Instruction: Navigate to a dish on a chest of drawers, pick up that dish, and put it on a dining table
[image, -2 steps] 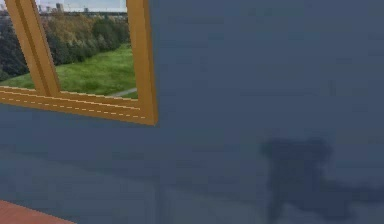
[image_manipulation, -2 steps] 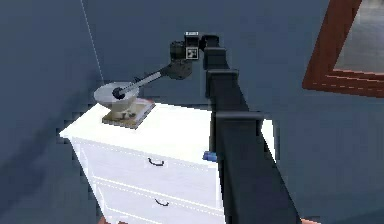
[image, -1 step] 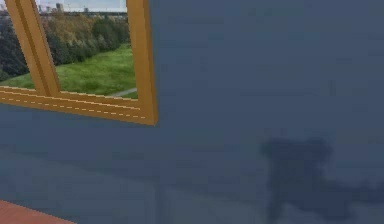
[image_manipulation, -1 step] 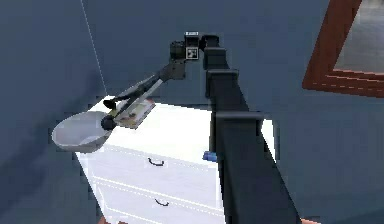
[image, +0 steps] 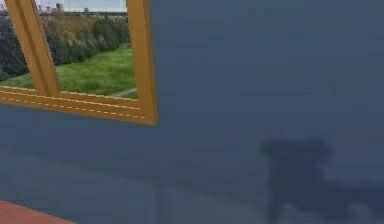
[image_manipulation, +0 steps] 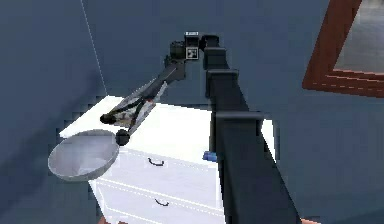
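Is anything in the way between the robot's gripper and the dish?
Nothing visible is in the way. In the arm side view the gripper has its far end right by the rim of the grey dish, at the edge of the white chest of drawers. It holds the dish.

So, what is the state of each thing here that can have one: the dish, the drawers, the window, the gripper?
Dish: face up, empty; lifted.
Drawers: those in view are shut.
Window: looks shut.
Gripper: far end at the dish; holding it.
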